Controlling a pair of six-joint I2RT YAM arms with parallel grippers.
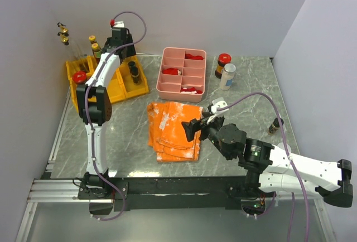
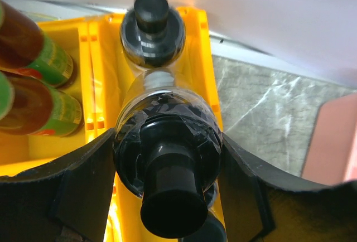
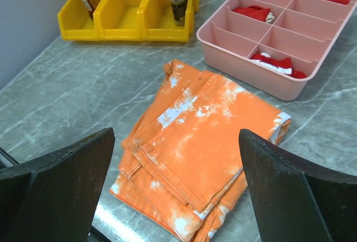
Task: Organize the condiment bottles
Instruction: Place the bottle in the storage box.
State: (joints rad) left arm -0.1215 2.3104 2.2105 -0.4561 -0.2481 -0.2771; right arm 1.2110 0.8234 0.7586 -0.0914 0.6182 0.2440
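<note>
In the left wrist view, my left gripper point(image 2: 167, 144) is shut on a dark glass bottle with a black cap point(image 2: 167, 197), both fingers pressed to its sides over the right compartment of the yellow bins point(image 2: 203, 58). Just behind it stands another black-capped bottle point(image 2: 152, 27). Two brown sauce bottles with green labels point(image 2: 39, 108) fill the bin to the left. From above, the left gripper point(image 1: 122, 48) hangs at the back of the bins, near two dark bottles point(image 1: 134, 71) and a red-capped jar point(image 1: 79, 77). My right gripper point(image 3: 177, 192) is open and empty above the orange cloth point(image 3: 206, 136).
A pink divided tray point(image 1: 182, 91) with red pieces sits mid-table. Right of it stand a red-capped jar point(image 1: 223, 63) and a silver-capped clear bottle point(image 1: 227, 77). A small dark bottle point(image 1: 275, 125) stands near the right edge. Walls close in behind and at both sides.
</note>
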